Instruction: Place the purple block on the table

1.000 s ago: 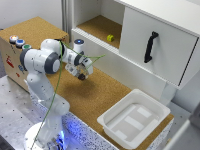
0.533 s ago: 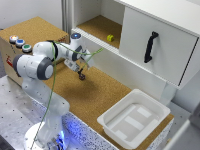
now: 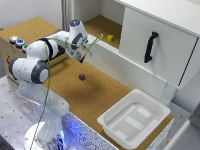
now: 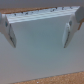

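In the exterior view we see the purple block (image 3: 82, 76) lying on the cork table (image 3: 100, 95), apart from the arm and with bare cork all around it. It sits in front of the white cabinet (image 3: 150, 50), between the cabinet's lower front wall and the robot's base, and well apart from the white plastic tray (image 3: 134, 122), which stands near the table's edge toward the exterior view's right.

The gripper (image 3: 81, 56) hangs above the block, closer to the cabinet than the block is, and touches nothing. In the wrist view we see the gripper (image 4: 38, 29) with its two fingers (image 4: 9, 31) spread wide apart and nothing between them; behind them there is only a pale flat surface with a strip of cork along one edge. So the jaws are open and empty.

Inside the cabinet's open compartment, on its cork-lined shelf (image 3: 100, 25), we see a small yellow-green object (image 3: 110, 37). The cabinet's door carries a black handle (image 3: 150, 46). On the far side of the arm from the cabinet, a box holds coloured buttons (image 3: 18, 42).
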Robot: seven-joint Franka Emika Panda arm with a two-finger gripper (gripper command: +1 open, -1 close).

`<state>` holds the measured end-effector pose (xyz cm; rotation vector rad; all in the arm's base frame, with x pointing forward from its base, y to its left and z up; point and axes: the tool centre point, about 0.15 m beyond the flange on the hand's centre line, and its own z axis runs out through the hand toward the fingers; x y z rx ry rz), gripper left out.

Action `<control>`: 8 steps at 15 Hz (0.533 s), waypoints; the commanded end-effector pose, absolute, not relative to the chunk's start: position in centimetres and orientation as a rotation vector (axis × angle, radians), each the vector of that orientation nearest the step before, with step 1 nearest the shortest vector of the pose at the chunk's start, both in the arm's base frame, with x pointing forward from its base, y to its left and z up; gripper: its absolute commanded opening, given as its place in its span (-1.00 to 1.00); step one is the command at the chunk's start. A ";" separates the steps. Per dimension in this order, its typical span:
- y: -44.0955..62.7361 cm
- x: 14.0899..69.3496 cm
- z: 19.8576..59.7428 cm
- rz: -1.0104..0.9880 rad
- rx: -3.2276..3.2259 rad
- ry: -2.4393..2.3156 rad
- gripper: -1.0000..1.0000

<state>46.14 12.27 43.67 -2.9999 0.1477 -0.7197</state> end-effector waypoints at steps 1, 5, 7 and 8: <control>12.3 47.4 44.4 -0.635 -3.064 0.131 1.00; 13.2 48.4 45.7 -0.742 -2.964 0.157 1.00; 13.5 51.6 48.2 -0.763 -2.993 0.115 1.00; 13.2 53.1 49.4 -0.754 -2.991 0.110 1.00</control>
